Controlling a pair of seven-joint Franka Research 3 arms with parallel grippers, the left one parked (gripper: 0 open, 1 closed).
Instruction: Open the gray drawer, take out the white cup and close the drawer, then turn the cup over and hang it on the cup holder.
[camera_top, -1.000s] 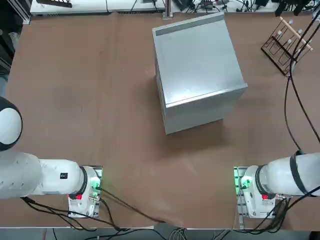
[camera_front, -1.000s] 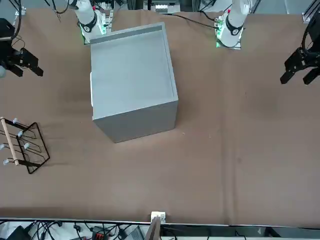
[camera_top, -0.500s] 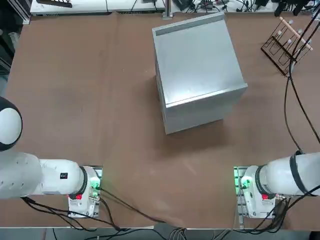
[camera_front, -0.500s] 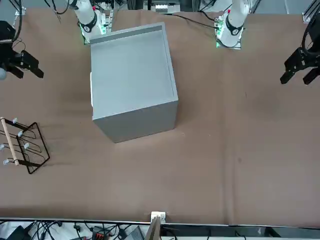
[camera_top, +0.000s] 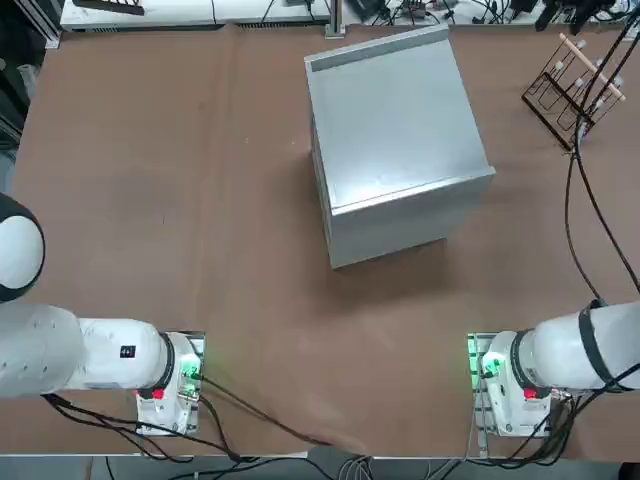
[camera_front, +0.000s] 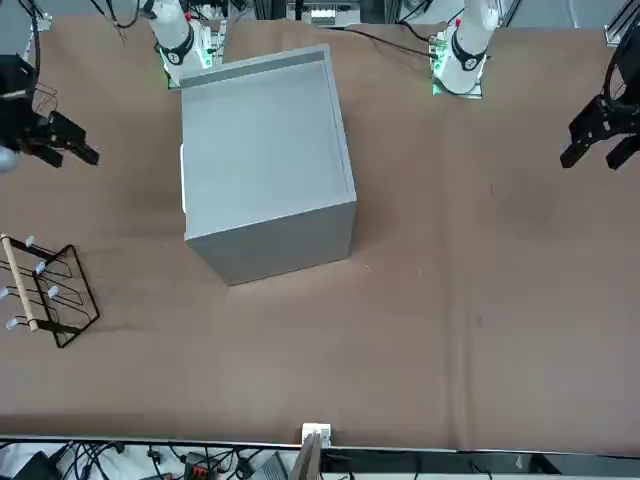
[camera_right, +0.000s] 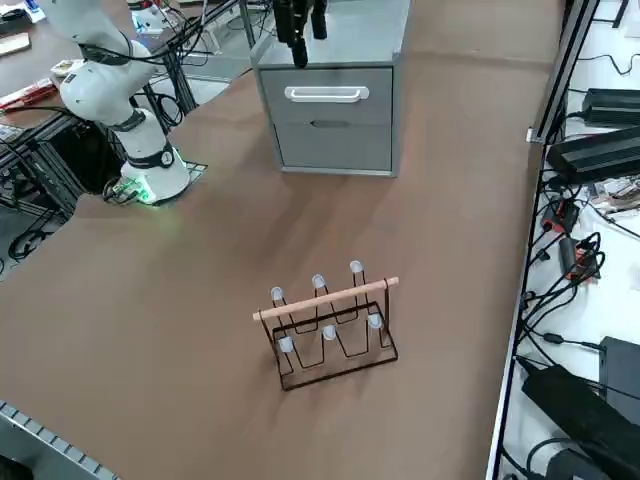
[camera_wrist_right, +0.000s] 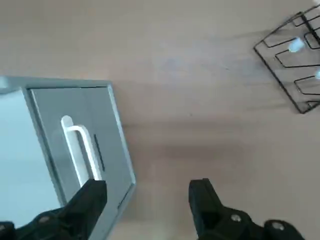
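High above the table (camera_front: 480, 300), the right gripper (camera_wrist_right: 147, 197) hangs spread and empty beside the closed gray drawer (camera_wrist_right: 75, 145).

The right pincer (camera_wrist_right: 147, 200) hangs above the table, seemingly pointing down, its two fingers (camera_wrist_right: 90, 200) spread wide, holding nothing.

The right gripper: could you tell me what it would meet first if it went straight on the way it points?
Probably the bare brown table. The open right gripper points down beside the gray metal cabinet's drawer front, which lies just off that line; depth is uncertain.
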